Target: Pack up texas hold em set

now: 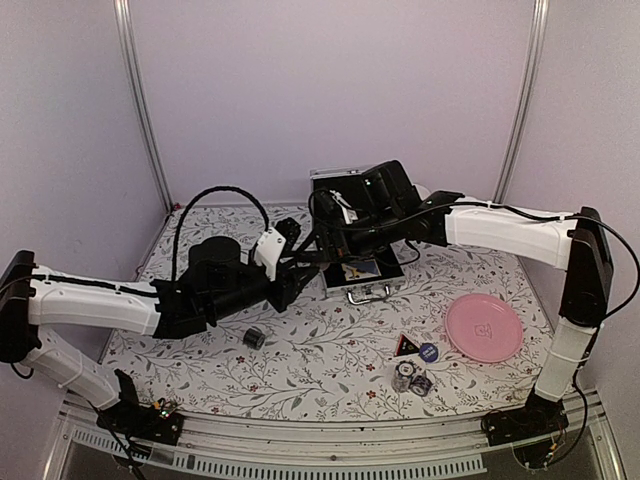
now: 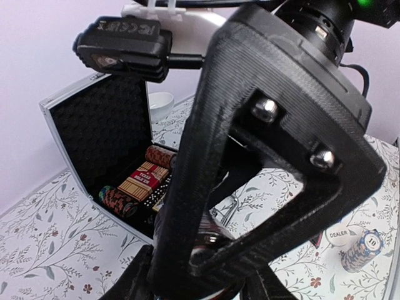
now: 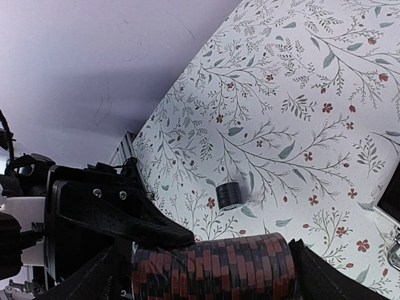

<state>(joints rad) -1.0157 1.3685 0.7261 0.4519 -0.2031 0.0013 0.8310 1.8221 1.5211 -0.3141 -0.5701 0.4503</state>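
Centrally, chip stack [image 3: 212, 265] spanning right gripper [image 1: 338, 240], left gripper [image 1: 308, 262] alongside, case [image 2: 103, 131] open.

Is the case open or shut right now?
Open. The case has its lid raised, black lining exposed, chip stacks and a card deck visible inside.

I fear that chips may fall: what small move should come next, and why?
Probably make sure the right gripper is closed on the chip stack before the left gripper lets go. The stack lies sideways between the fingers of the right gripper, the left gripper holds it by one end; whether the right one grips it too is unclear.
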